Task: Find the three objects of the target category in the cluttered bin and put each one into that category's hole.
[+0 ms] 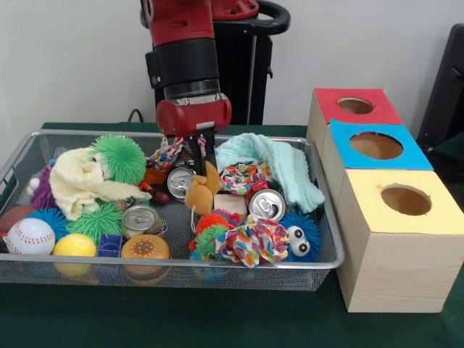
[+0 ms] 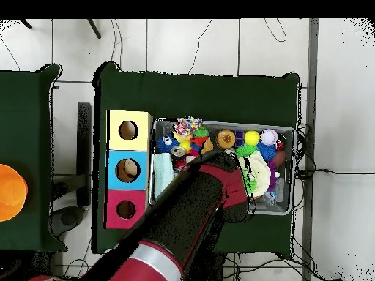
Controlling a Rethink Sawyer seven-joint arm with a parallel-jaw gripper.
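Observation:
A wire mesh bin (image 1: 330, 257) holds a jumble of toys and three silver drink cans. One can (image 1: 180, 182) lies on its side near the middle, another (image 1: 139, 217) stands at the front left, and the third (image 1: 267, 204) lies right of centre. My gripper (image 1: 201, 161) hangs low inside the bin, just right of the middle can and holding a tan plush toy (image 1: 199, 194). From overhead the arm (image 2: 198, 212) covers the gripper and the middle of the bin (image 2: 292, 133).
Three wooden boxes with round holes stand beside the bin: red (image 1: 355, 106), blue (image 1: 376, 145), yellow (image 1: 406, 199). Around the gripper lie a green spiky ball (image 1: 119, 158), a cream cloth (image 1: 81, 183), a mint cloth (image 1: 279, 163), a rope toy (image 1: 167, 154) and, farther off at the front left, a baseball (image 1: 30, 235).

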